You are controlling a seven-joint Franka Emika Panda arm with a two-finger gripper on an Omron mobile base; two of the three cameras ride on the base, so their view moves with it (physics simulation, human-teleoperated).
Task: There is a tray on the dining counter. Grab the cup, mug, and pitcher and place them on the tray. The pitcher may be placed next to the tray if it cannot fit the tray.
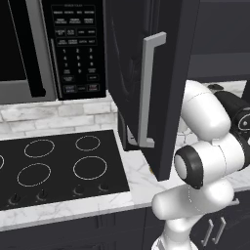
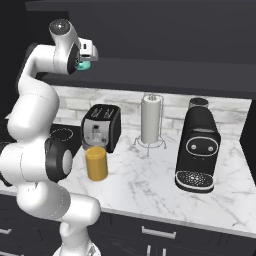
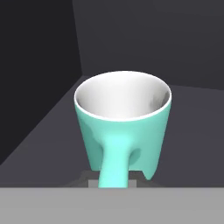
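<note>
1. Gripper is reaching up into the dark upper cabinet, and its jaws are pinching the handle of the mug (the finger tips themselves are sitting almost hidden at the handle's foot in the hand view).
2. That teal mug is standing upright on the cabinet shelf, directly ahead of the hand, its handle pointing straight back toward the fingers and its open whitish mouth facing up.
3. Judging from this, the coming move is hinging on that line: the mug needs drawing straight back out along the handle's direction, clear of the shelf.
4. Right base view is showing what the hand view is not: the pitcher is waiting on the marble counter, just in front of the toaster, with the paper-towel roll and the coffee machine further right.
5. Left base view is adding the open cabinet door, hanging beside the arm, plus the stovetop and microwave.
</note>
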